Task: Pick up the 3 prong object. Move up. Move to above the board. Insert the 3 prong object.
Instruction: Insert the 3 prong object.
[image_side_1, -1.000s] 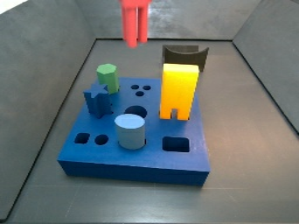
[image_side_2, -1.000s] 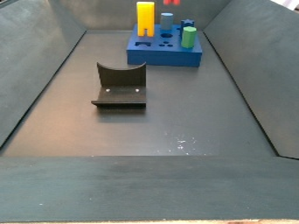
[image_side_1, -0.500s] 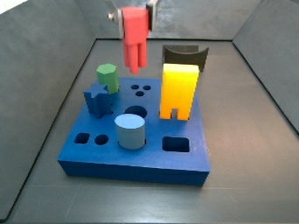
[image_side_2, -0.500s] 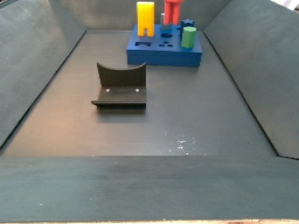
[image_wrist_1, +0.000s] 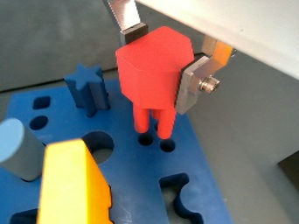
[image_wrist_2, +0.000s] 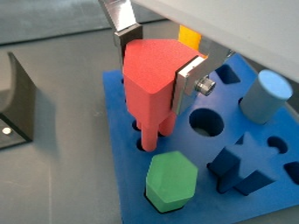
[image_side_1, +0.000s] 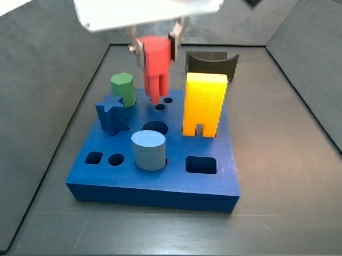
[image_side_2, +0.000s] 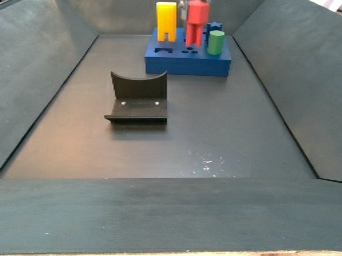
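Observation:
The 3 prong object (image_wrist_1: 149, 74) is a red peg block, held upright between the silver fingers of my gripper (image_wrist_1: 162, 59), which is shut on its head. It also shows in the wrist view (image_wrist_2: 149, 92) with the gripper (image_wrist_2: 158, 63) around it. Its thin prongs reach down toward the three small round holes of the board (image_wrist_1: 193, 156), a thick blue block, and their tips are still just above the holes. In one side view the red block (image_side_1: 156, 62) (image_side_2: 197, 20) stands over the far part of the board (image_side_1: 154, 190) (image_side_2: 187, 68).
On the board stand a yellow two-legged block (image_side_1: 203, 105), a green hexagonal peg (image_side_1: 122, 88), a blue star peg (image_side_1: 111, 115) and a grey-blue cylinder (image_side_1: 147, 150). The dark fixture (image_side_2: 136, 97) stands on the floor beside the board. Grey walls enclose the floor.
The gripper has come straight down with the red 3 prong object, from high above the board until its prongs are just above the three small holes.

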